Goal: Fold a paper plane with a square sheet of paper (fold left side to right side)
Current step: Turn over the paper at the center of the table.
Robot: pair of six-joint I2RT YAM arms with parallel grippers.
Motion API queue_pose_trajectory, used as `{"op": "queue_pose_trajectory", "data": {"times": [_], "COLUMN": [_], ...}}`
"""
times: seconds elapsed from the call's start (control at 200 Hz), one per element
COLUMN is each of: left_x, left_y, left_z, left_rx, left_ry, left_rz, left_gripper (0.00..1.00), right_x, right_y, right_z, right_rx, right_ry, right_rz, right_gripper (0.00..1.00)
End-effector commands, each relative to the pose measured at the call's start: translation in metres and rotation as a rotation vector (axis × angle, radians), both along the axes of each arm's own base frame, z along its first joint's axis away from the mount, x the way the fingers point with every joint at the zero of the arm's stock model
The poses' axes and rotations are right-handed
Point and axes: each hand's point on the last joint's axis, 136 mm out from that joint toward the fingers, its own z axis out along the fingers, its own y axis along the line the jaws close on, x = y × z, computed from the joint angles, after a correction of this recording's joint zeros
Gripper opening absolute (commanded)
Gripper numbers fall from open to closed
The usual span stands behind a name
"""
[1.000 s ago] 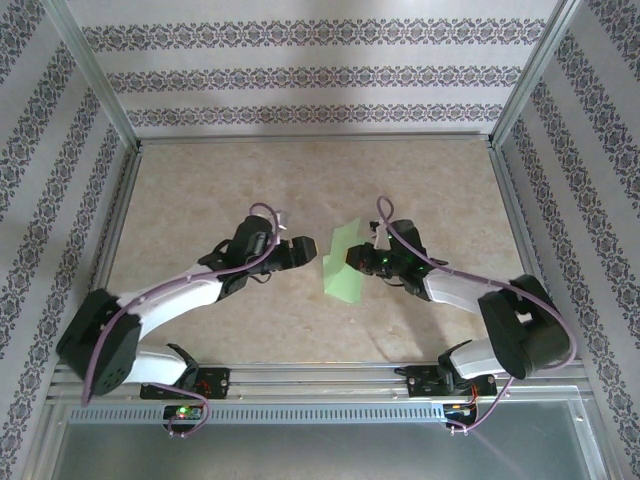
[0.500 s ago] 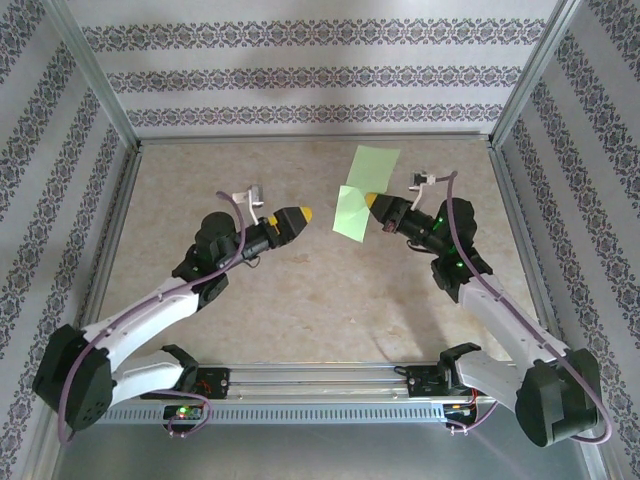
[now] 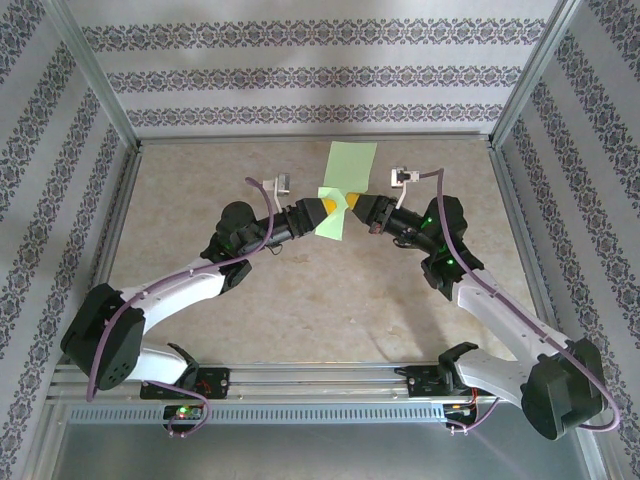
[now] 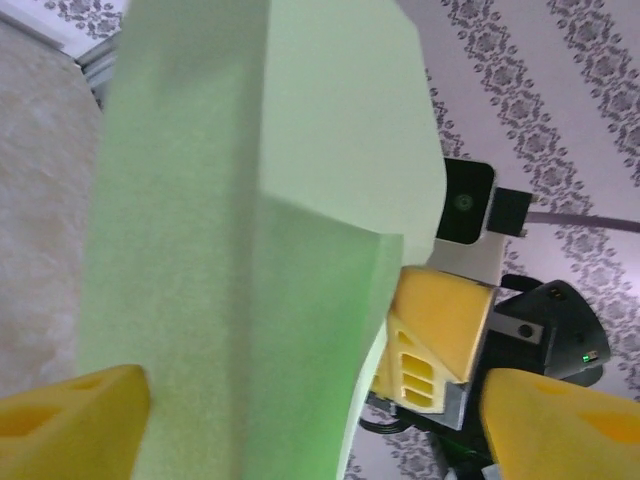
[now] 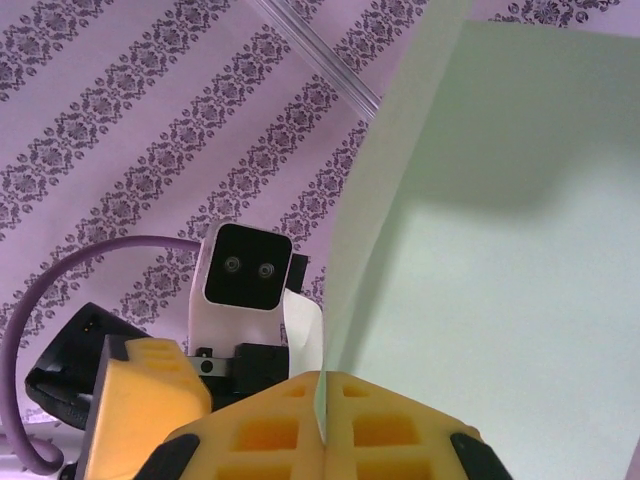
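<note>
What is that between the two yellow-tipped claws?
The green sheet of paper: the right gripper pinches its edge, and the left gripper, open, straddles it, clearest in the left wrist view.

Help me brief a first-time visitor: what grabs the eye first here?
The light green sheet of paper stands out, held up over the middle of the table between both arms. The right gripper pinches its edge with yellow fingers shut, while the left gripper has its yellow fingers apart, one on either side of it.

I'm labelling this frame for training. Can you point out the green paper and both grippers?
green paper (image 3: 352,163): top view, on its upper flap.
left gripper (image 3: 324,211): top view, at its yellow fingertips.
right gripper (image 3: 355,200): top view, at its yellow fingertips, pinching the paper.
</note>
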Motion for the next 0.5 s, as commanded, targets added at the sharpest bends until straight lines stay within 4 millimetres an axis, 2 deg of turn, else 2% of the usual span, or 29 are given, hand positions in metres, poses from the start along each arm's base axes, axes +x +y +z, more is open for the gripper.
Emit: {"op": "queue_pose_trajectory", "data": {"times": [0.0,0.115,0.305,0.41,0.495], "left_x": [-0.010,-0.010,-0.009,-0.010,-0.010], "left_y": [-0.002,-0.003,-0.003,-0.004,-0.004], "left_z": [0.035,0.034,0.032,0.034,0.031], "left_rx": [-0.065,-0.055,-0.036,-0.036,-0.025], "left_ry": [-0.096,-0.095,-0.093,-0.098,-0.092], "left_rz": [-0.037,-0.039,-0.035,-0.042,-0.043], "left_gripper": [0.70,0.48,0.29,0.15,0.05], "right_x": [-0.001,-0.001,-0.002,-0.003,-0.003], "right_y": [0.001,0.001,-0.003,-0.005,-0.007], "right_z": [0.012,0.008,0.005,0.004,0.001], "right_rx": [0.023,0.025,0.027,0.027,0.019], "right_ry": [-0.040,-0.028,-0.021,-0.017,-0.012], "right_rz": [-0.001,-0.005,-0.014,-0.017,-0.022], "right_gripper": [0.00,0.00,0.02,0.07,0.15]}}
